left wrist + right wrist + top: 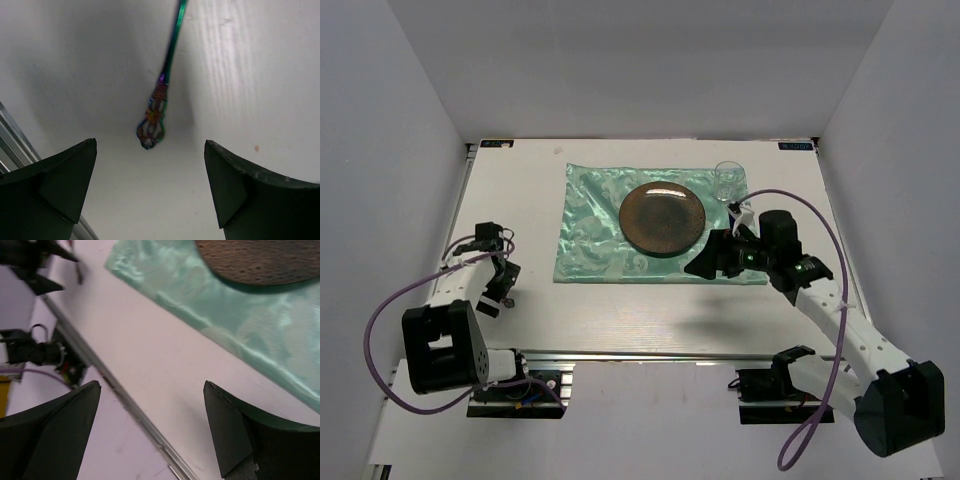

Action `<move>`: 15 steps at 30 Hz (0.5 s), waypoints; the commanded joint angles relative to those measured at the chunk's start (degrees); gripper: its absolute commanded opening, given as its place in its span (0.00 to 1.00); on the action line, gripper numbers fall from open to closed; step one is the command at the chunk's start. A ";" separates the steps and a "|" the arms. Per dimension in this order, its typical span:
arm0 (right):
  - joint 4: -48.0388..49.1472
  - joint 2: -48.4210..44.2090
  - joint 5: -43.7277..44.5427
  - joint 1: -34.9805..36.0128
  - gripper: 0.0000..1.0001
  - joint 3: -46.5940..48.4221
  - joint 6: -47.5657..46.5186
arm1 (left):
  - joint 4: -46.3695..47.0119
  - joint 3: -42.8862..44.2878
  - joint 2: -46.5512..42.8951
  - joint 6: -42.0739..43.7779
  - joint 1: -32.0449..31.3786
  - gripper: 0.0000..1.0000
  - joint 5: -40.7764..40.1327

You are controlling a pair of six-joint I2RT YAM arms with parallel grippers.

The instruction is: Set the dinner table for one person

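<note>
Across the mid of the overhead view lies the white tabletop (620, 310), faint grain, walls on 3 sides, metal rail at the near edge where your 2 arms are bolted. On its far half sits a mint-green satin cloth (590, 235), and a round brown plate (662, 217) rests on the cloth, right of ctr. A clear glass (728, 182) stands upright at the cloth's far right corner, just beside the plate rim. Your left arm (455, 285) is folded over the bare left side, well apart from the cloth. The left jaws point down and stand wide apart, w/ nothing gripped. Below them, in the left wrist view, an iridescent utensil handle (156, 112) lies flat on the tabletop, ornate end roughly midway between the tips; can't tell what kind of utensil, since the far end runs out of frame. Your right arm (840, 320) reaches in toward the cloth's near right corner. The right jaws are also wide apart and empty, hanging over bare tabletop just off the cloth edge, w/ the plate showing at the top of that wrist view.
</note>
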 commanded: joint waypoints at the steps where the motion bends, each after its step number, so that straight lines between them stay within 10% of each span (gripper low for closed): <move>1: 14.43 -4.39 -10.26 1.28 0.89 -2.44 6.76 | 7.94 -3.70 0.18 -3.99 1.63 0.97 -2.67; 15: 13.92 -7.92 -15.53 1.99 0.89 -3.59 4.23 | 22.36 -9.86 7.48 -2.42 7.70 0.90 -0.56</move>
